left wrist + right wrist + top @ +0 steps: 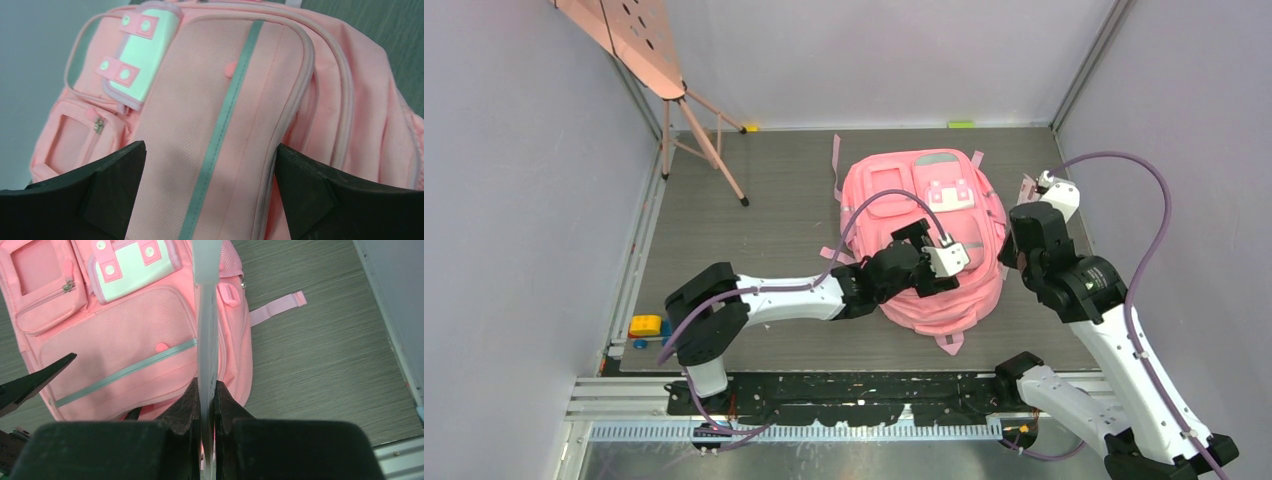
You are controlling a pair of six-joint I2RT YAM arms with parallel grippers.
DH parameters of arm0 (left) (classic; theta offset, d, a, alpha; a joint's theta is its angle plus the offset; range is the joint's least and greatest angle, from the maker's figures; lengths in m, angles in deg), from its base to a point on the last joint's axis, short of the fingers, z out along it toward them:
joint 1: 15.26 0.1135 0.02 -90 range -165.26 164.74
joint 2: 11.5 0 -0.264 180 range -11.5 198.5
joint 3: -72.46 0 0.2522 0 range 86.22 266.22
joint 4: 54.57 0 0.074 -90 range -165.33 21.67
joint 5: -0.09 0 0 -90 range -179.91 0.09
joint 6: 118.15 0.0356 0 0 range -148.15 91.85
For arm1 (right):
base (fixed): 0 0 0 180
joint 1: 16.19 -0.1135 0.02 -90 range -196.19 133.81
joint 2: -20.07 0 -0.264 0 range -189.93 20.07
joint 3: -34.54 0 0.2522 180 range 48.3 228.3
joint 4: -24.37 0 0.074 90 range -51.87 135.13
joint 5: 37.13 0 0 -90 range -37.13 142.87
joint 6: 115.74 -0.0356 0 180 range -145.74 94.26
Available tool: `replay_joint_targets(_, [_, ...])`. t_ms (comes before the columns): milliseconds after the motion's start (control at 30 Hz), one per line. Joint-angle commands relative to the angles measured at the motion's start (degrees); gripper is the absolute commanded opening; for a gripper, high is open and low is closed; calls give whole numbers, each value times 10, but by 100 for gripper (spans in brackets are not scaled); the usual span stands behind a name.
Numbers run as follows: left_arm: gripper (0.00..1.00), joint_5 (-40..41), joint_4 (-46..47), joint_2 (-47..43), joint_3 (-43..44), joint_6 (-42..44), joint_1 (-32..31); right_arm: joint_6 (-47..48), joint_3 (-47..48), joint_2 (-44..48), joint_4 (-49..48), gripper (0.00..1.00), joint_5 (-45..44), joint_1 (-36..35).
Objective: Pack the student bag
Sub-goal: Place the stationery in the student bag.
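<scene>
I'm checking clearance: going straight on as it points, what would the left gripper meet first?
Probably the large soft pink fabric backpack: its striped front pocket lies right ahead of the left gripper.

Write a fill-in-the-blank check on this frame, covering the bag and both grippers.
1. The student bag is made of ____ fabric.
2. The left gripper hangs over the bag with its jaws ____.
3. A thin white sheet sits between the fingers of the right gripper, whose jaws are ____.

Missing words: pink; open; shut.
</scene>
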Motion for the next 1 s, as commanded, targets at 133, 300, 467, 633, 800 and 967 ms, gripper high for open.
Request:
replay_joint_targets(133, [99, 156, 121, 19, 6, 86, 2, -87, -17, 33, 24, 0, 39, 2])
replay_joint_targets(300, [71, 118, 115, 22, -5, 104, 1, -138, -38, 57, 59, 0, 24, 2])
replay_joint_targets(467, [31, 93, 116, 12, -13, 98, 1, -201, -63, 84, 72, 0, 39, 2])
replay_joint_targets(633, [0, 56, 122, -32, -13, 63, 1, -268, -82, 116, 72, 0, 98, 2])
replay_joint_targets(800, [0, -13, 117, -84, -1, 18, 1, -337, -116, 140, 34, 0, 198, 2])
replay_joint_targets(967, [0, -2, 66, -87, 38, 4, 2, -381, -158, 157, -9, 0, 290, 2])
